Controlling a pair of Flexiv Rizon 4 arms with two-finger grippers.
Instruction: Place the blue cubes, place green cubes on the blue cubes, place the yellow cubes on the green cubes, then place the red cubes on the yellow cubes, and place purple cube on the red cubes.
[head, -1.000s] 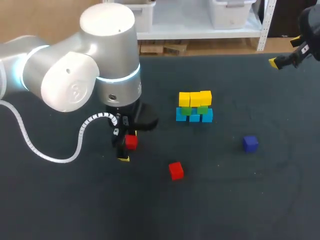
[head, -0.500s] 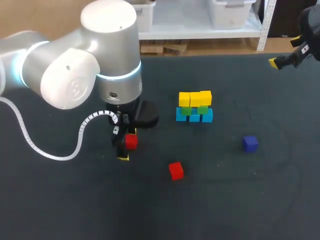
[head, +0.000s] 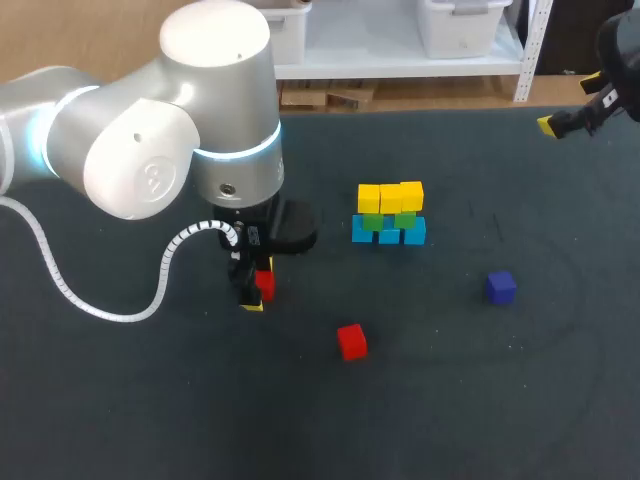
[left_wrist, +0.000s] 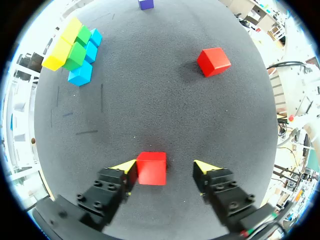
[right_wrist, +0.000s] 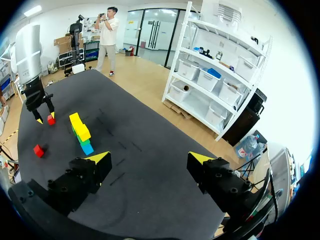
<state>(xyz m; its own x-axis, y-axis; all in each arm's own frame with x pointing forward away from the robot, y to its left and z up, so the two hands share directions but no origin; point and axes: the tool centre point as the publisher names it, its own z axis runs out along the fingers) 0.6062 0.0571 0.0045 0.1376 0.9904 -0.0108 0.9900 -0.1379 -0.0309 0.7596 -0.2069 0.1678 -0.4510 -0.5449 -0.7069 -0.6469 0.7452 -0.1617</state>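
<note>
Head view: the dark table (head: 450, 410) is filling almost the whole frame, its far edge running along the top, with bare mat lying open across the lower half and the right side. The left arm (head: 170, 130) is coming in from the upper left, and the left gripper (head: 254, 290) is pointing down left of centre with a red cube (head: 264, 284) at its fingers. A second red cube (head: 352, 341) is sitting alone below centre. Just above centre, well clear of every edge, blue cubes (head: 389, 233) are lying in a row, with green cubes (head: 390, 220) on them and yellow cubes (head: 390, 196) on top. A purple cube (head: 501, 287) is sitting apart at mid right. The right gripper (head: 550, 126) is hanging at the upper right corner. Left wrist view: the left gripper (left_wrist: 165, 167) is standing spread, the red cube (left_wrist: 151, 168) touching one yellow tip only, a gap showing before the other. The second red cube (left_wrist: 213, 61) is lying ahead, with open mat between, and the stack and the purple cube (left_wrist: 146, 4) are farther off. Right wrist view: the right gripper (right_wrist: 150, 157) is spread wide and holding nothing; the stack is standing far ahead of it.
</note>
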